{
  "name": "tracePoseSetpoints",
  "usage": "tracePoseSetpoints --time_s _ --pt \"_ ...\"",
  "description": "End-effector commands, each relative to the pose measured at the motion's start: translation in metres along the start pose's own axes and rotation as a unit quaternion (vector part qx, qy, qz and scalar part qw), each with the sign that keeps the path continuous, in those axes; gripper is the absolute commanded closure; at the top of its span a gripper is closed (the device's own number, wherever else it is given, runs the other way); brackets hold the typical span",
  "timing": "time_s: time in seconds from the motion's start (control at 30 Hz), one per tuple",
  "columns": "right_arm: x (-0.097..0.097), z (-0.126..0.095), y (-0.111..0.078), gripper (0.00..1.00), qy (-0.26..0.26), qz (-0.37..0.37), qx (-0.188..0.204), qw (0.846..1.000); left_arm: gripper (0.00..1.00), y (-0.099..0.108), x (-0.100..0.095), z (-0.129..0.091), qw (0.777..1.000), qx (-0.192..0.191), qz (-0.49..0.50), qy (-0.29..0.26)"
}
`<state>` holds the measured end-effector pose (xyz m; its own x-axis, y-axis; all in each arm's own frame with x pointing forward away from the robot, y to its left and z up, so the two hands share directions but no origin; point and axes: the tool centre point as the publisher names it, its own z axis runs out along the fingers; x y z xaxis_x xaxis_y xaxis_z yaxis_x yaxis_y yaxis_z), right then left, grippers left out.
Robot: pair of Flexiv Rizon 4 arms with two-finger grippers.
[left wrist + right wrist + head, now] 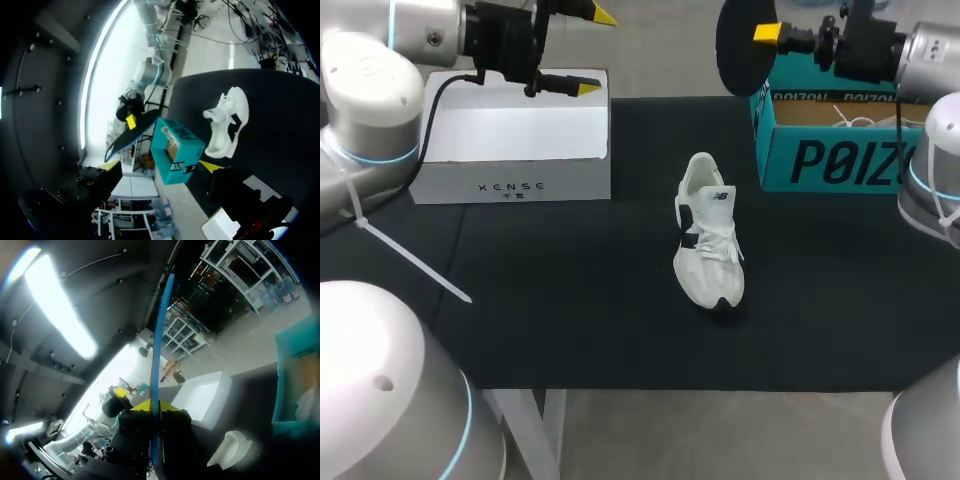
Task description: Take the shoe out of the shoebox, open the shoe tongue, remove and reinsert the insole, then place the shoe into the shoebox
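A white shoe lies on the black mat in mid-table, toe toward the front edge; it also shows in the left wrist view and the right wrist view. The teal shoebox stands open at the back right. My right gripper is raised beside the box's left end, shut on a dark insole. That insole is seen edge-on as a thin blue strip rising from between the yellow tips. My left gripper hangs open and empty above the white box.
A white cardboard box sits at the back left, under my left arm. Something white with laces lies inside the shoebox. Bare black mat surrounds the shoe, and the table's front edge runs below it.
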<state>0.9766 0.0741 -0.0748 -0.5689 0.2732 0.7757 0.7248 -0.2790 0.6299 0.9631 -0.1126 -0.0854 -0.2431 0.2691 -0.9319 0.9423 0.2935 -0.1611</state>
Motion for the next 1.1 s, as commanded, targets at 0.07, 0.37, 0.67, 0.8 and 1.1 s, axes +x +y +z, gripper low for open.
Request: tracePoseSetpoints --time_s 0.07,0.37,0.67,0.8,1.1 --pt "0.000 0.002 0.001 1.00 -0.002 0.000 0.001 1.000 0.00 0.000 0.000 0.000 1.000 0.000 0.000 0.002" --pt "0.003 0.004 0.001 1.00 0.008 -0.049 0.018 0.999 0.00 0.000 0.000 0.000 1.000 0.000 0.000 0.002" --pt "-0.026 0.022 -0.027 1.00 0.056 -0.182 0.064 0.980 0.00 0.000 0.000 0.000 1.000 0.000 0.000 0.002" --pt "-0.047 0.032 -0.041 1.00 0.040 -0.175 0.069 0.981 0.00 0.000 0.000 0.000 1.000 0.000 0.000 0.002" --pt "-0.078 0.037 -0.062 1.00 -0.027 -0.162 0.078 0.983 0.00 0.000 0.000 0.000 1.000 0.000 0.000 0.002"
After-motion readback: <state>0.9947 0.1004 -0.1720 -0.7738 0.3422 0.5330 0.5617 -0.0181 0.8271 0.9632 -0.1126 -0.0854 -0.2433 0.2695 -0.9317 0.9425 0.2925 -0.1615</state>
